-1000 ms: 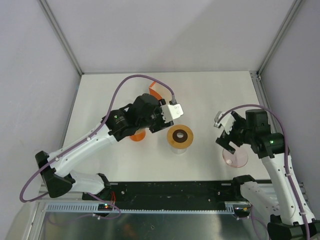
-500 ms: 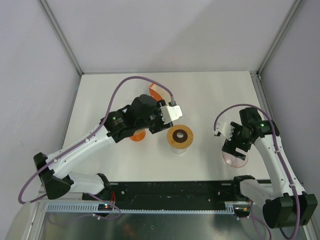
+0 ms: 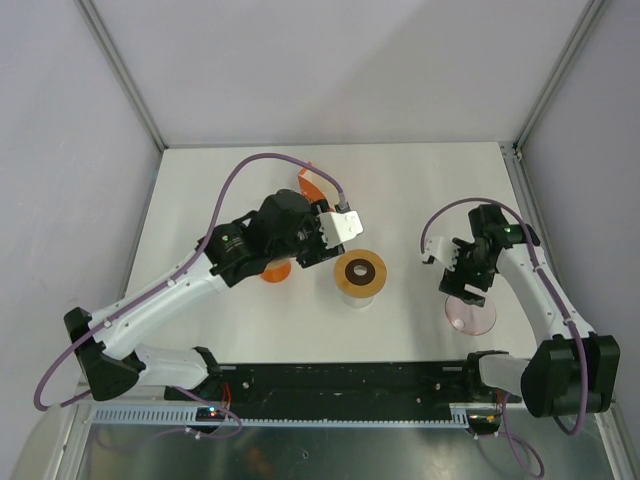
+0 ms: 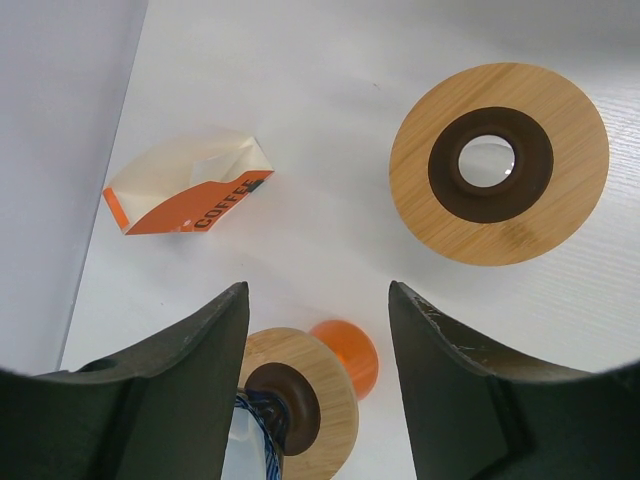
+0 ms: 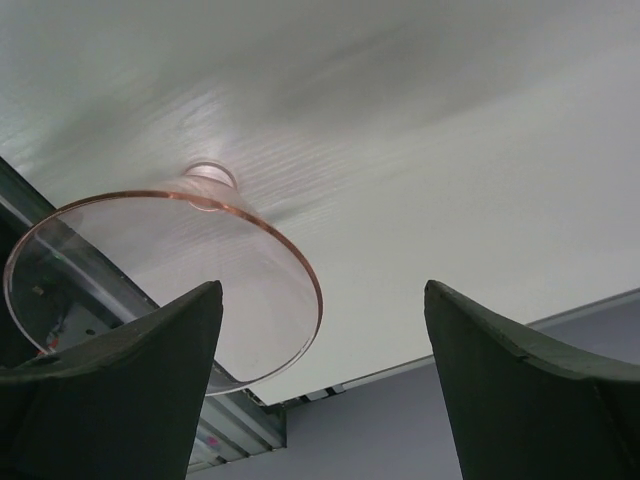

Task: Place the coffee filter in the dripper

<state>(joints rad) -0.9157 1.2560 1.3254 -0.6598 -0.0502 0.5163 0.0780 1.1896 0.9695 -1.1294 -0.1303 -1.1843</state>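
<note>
Coffee filter (image 4: 190, 185), upper left, looks light, flimsy; pinch its rim; left gripper (image 4: 318, 295), right gripper (image 5: 322, 295) spread, empty

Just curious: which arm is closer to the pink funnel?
Right. The right gripper hangs beside the pink funnel; the left gripper sits far off, past the wooden ring.

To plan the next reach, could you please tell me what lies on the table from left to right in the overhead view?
half-hidden orange piece → orange coffee filter pack → wooden ring stand → clear pink dripper
</note>
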